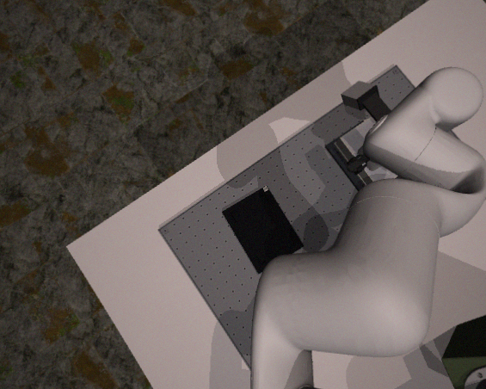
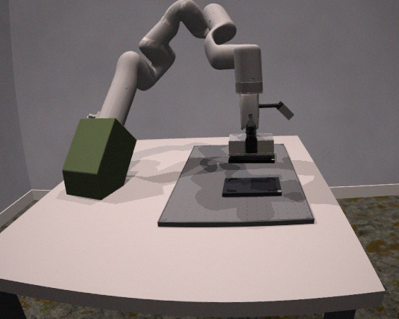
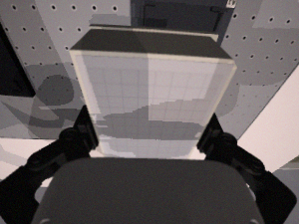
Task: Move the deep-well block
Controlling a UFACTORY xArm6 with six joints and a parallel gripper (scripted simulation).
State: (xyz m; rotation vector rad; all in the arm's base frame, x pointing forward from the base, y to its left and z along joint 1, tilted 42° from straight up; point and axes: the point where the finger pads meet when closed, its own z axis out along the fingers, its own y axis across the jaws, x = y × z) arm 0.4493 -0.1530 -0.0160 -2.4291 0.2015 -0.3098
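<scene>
The pale, translucent deep-well block [image 2: 258, 144] hangs upright between the fingers of my gripper [image 2: 251, 141], which is shut on its two long sides. In the wrist view the block [image 3: 151, 94] fills the middle, with the fingers of the gripper [image 3: 149, 130] at its left and right. It hangs over the near dark grey nest N2 [image 2: 251, 158]; it does not touch. A white corner mark [image 3: 230, 3] shows beside that nest. The far black nest N1 [image 2: 251, 186] is empty and also shows in the overhead view [image 1: 262, 228]. The arm hides most of the block from overhead.
Both nests stand on a grey perforated baseplate [image 2: 237, 190] on a white table. The arm's green base box [image 2: 97, 159] stands at the table's left. The wrist camera [image 2: 287, 110] sticks out to the right of the gripper.
</scene>
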